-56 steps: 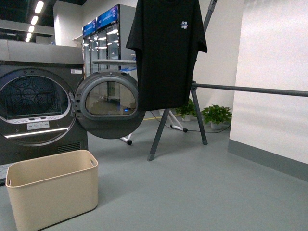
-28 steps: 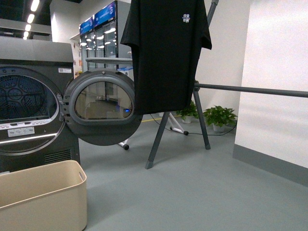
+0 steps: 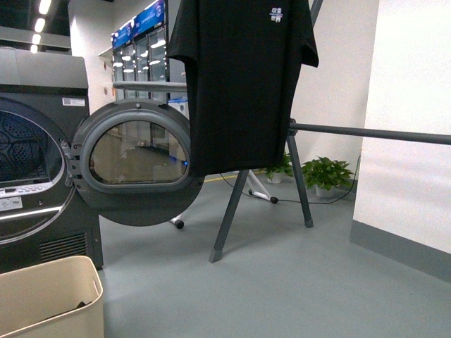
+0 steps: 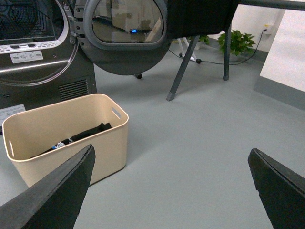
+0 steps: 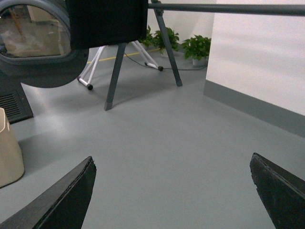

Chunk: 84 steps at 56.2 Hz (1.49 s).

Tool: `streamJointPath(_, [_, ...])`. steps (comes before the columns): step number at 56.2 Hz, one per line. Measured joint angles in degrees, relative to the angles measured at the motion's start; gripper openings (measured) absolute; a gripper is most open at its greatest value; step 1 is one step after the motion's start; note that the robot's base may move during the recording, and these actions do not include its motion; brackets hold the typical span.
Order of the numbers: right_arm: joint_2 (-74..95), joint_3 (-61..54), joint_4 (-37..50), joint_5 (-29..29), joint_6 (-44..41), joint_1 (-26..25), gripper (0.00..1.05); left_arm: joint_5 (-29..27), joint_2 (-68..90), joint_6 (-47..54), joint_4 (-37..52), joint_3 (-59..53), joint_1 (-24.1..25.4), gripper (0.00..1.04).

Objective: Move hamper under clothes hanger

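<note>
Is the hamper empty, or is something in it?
Not empty. The left wrist view looks into the upright hamper and shows dark clothing lying on its bottom.

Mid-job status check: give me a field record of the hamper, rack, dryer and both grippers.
dryer: door swung open
clothes hanger: black T-shirt hanging on it
hamper: in front of the dryer, not under the clothes hanger; dark clothing inside
left gripper: fingers wide apart, empty
right gripper: fingers wide apart, empty

beige hamper (image 4: 108, 143), dark grey clothes hanger (image 3: 366, 132), black t-shirt (image 3: 239, 84).
</note>
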Motion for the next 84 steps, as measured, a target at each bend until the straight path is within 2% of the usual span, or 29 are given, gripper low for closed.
streamJointPath(84, [0.00, 0.00, 0.02, 0.02, 0.02, 0.00, 0.97, 0.09, 0.11, -0.02, 0.00, 0.00, -0.02, 0.98])
